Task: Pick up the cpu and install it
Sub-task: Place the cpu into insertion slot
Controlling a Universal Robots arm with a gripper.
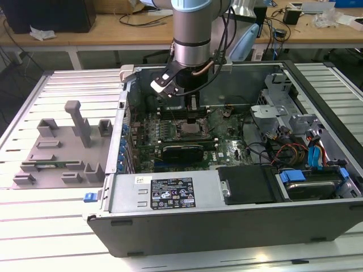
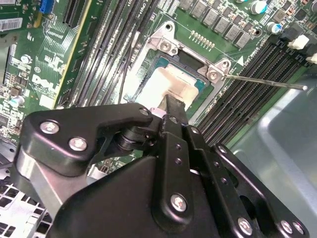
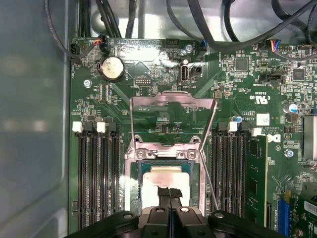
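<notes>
The cpu [image 3: 161, 177], a flat square chip with a shiny silver top, lies flat inside the motherboard socket [image 3: 132, 171]; the second wrist view shows the cpu [image 2: 171, 82] bright between the socket's metal brackets. My gripper [image 3: 169, 191] hangs straight over it, its two black fingers pressed together and their tips at the chip's top face. Nothing shows between the fingers. The socket's load plate [image 3: 173, 101] stands flipped up behind the chip. In the exterior view the gripper [image 1: 191, 111] reaches down into the open computer case above the socket [image 1: 190, 131].
Memory slots [image 3: 96, 173] flank the socket on both sides. A thin retention lever [image 2: 262, 82] sticks out beside it. A grey fixture plate [image 1: 62, 153] lies at the exterior view's left. The power supply [image 1: 164, 192], cables and drive bay [image 1: 309, 181] crowd the case.
</notes>
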